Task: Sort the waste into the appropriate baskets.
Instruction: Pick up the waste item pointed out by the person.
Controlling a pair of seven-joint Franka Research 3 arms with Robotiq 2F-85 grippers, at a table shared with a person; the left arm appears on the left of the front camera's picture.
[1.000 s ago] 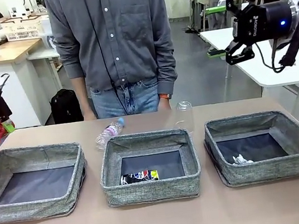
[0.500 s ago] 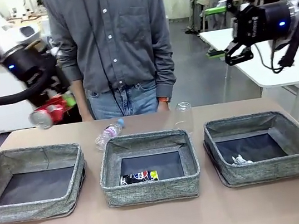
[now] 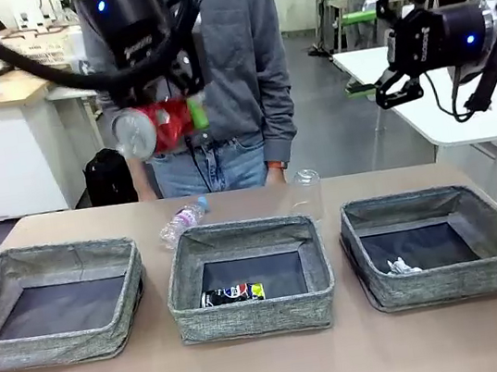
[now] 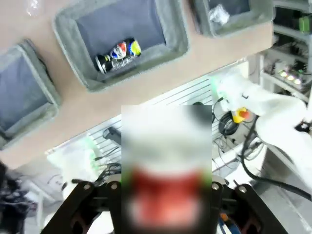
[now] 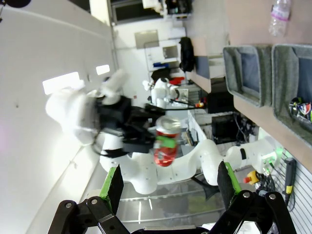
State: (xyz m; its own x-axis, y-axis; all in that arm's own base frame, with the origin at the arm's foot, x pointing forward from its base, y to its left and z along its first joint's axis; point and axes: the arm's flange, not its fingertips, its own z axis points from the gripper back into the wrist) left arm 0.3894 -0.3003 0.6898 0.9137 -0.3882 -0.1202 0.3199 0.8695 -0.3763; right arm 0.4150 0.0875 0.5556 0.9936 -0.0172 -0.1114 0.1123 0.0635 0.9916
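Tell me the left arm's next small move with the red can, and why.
Probably shift slightly to its right and rise a little further over the middle basket. The left gripper holds the crushed red can high above the table, roughly over that basket's left rim. A flattened printed can already lies inside it, so cans seem to belong there.

You've got a red can point(image 3: 163, 126), silver end. Baskets point(image 3: 254, 318) are heathered grey, dark floors. Middle one's flattened can point(image 3: 231, 294): black, blue-red-yellow print.
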